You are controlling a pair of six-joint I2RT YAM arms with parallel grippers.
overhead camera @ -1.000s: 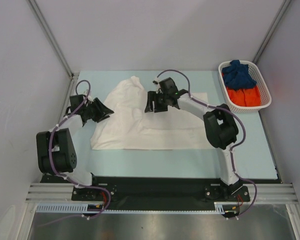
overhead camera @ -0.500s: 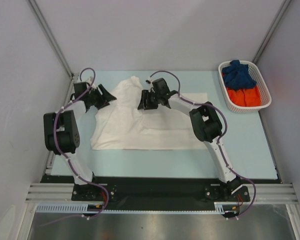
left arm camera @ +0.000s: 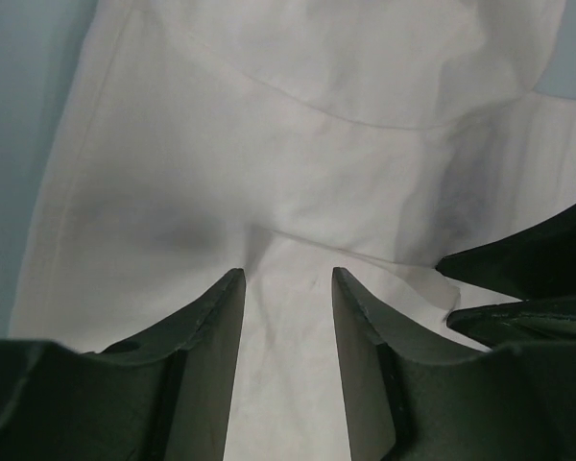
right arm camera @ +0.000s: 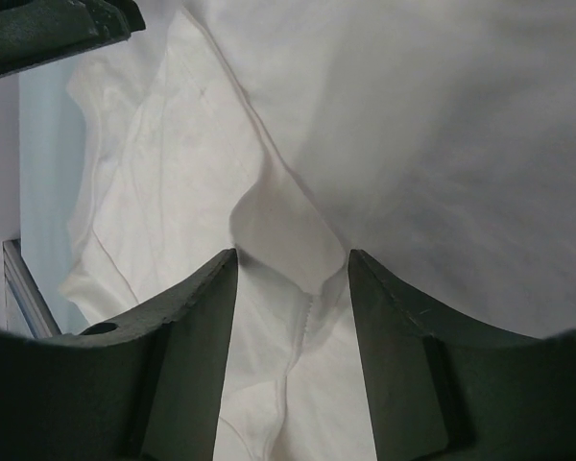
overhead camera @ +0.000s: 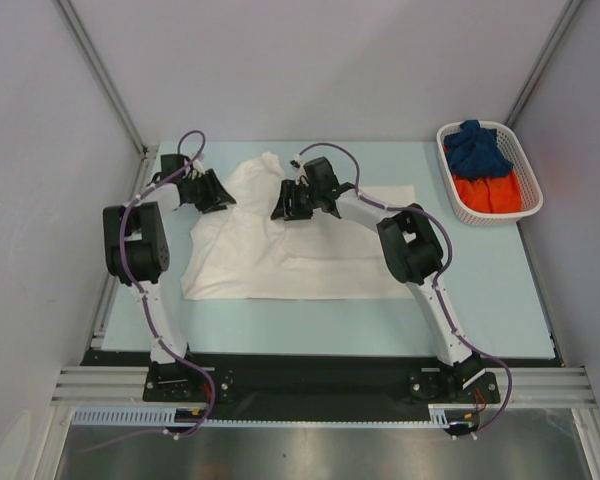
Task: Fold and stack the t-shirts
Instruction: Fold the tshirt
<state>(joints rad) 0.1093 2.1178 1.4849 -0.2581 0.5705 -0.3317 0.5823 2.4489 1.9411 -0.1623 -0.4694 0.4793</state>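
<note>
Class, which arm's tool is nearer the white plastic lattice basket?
Right. The right tool hovers over the white cloth t-shirt, left of the basket; the left tool sits farther left.

Shows white link tubes [overhead camera: 447,322], bulky black joint housings [overhead camera: 130,245], looping purple cables [overhead camera: 325,147], matte black wedge-shaped pincer fingers [left arm camera: 202,365].

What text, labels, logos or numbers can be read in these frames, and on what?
None readable.
The white t-shirt shows plain cloth in all three views, with no print or logo facing up.
The dark blue shirt and orange shirt in the basket show no lettering.
</note>
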